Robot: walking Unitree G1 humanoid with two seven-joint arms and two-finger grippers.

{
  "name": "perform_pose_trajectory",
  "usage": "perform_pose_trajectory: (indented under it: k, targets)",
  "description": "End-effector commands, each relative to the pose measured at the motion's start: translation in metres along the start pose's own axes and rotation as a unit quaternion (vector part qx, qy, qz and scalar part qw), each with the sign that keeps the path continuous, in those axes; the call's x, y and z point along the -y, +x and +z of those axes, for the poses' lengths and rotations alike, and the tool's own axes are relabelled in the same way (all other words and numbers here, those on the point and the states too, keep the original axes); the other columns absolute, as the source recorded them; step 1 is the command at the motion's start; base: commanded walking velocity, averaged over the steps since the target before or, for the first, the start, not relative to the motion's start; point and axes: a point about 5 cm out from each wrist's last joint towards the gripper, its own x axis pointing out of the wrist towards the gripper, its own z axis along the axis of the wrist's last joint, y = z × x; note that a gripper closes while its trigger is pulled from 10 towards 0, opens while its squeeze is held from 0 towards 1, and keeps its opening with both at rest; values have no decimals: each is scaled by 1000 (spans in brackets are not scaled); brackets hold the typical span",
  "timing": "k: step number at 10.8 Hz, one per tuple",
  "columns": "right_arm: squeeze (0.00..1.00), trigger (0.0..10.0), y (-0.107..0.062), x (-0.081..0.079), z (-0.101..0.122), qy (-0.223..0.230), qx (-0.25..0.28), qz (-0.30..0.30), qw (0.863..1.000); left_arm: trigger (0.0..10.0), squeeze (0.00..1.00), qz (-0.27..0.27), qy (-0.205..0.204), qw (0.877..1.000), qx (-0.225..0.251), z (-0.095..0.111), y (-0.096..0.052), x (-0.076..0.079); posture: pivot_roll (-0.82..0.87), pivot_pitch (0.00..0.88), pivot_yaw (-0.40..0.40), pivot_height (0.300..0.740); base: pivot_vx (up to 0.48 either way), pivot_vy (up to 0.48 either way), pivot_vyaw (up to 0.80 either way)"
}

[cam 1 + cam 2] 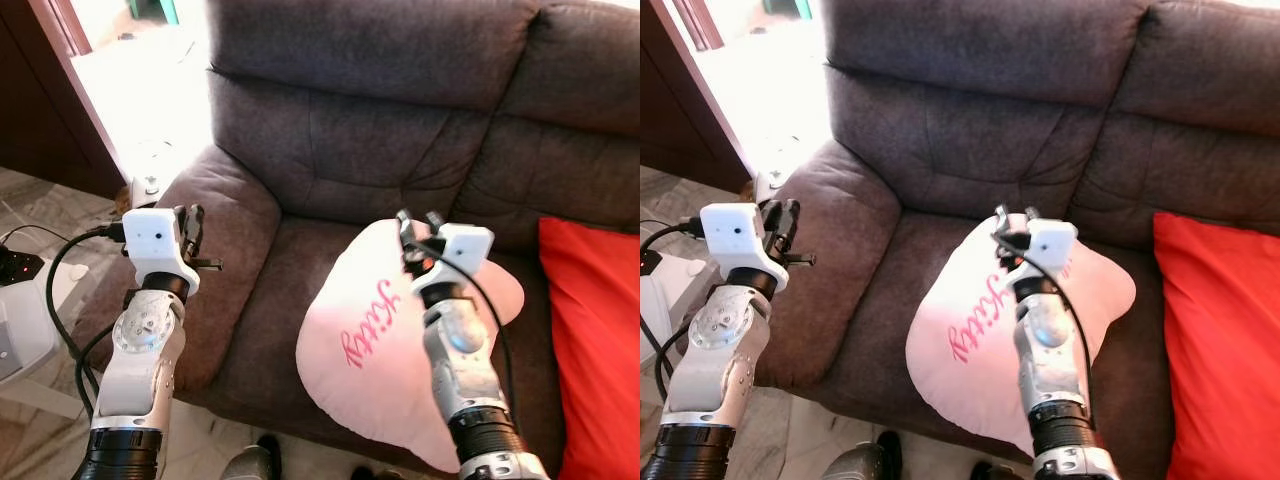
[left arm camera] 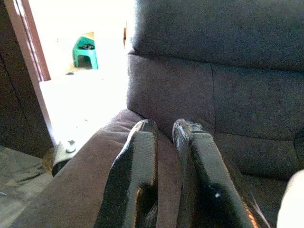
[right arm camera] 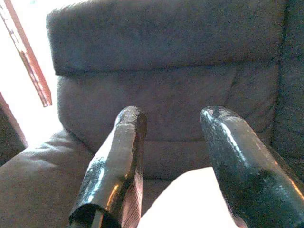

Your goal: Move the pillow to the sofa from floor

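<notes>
Now the pink pillow (image 1: 375,340) lies on the sofa (image 1: 330,150) beneath the open, empty right tool (image 1: 418,228).

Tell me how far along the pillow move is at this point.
Mostly done: the pink pillow lies on the sofa seat, its lower edge hanging over the front. The right gripper is open above it, holding nothing; the left gripper is slightly open over the armrest. Only drawing the arms back appears left.
</notes>
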Motion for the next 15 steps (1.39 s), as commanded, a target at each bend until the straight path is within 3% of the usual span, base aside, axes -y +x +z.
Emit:
perform_pose_trajectory:
  k: [1, 2, 4, 5, 6, 9, 10, 15]
  targets:
    - [0, 10000, 0, 5, 5, -24, 10, 1, 1000, 10000, 0, -7, 29, 999, -15, -11, -8, 1, 177, 141, -40, 740, 0, 0, 0]
    - [0, 10000, -3, 17, 2, -76, -2, 11, 997, 10000, 0, -24, 23, 998, -50, -28, -20, 4, 173, 145, -39, 740, 0, 0, 0]
    - [0, 10000, -13, 55, -6, -123, -42, -32, 991, 10000, 0, 6, 30, 994, -108, -58, -39, -14, 171, 148, -45, 740, 0, 0, 0]
    - [0, 10000, -24, 70, -17, -119, -71, -63, 988, 10000, 0, 28, 14, 991, -130, -68, -46, -20, 171, 149, -43, 740, 0, 0, 0]
    - [0, 10000, -33, 72, -27, -98, -91, -86, 987, 10000, 0, 28, 11, 991, -129, -69, -46, -19, 171, 150, -37, 740, 0, 0, 0]
    - [0, 10000, -47, 49, -45, -73, -108, -79, 988, 10000, 0, 23, 15, 992, -120, -70, -44, -15, 173, 146, -27, 740, 0, 0, 0]
    - [0, 10000, -48, 46, -48, -51, -111, -81, 989, 10000, 0, 23, 21, 992, -122, -72, -47, -15, 170, 146, -25, 740, 0, 0, -694]
    - [0, 10000, -43, 36, -46, -55, -103, -71, 991, 10000, 0, 21, 19, 994, -110, -71, -47, -14, 170, 124, -28, 740, 0, 0, -139]
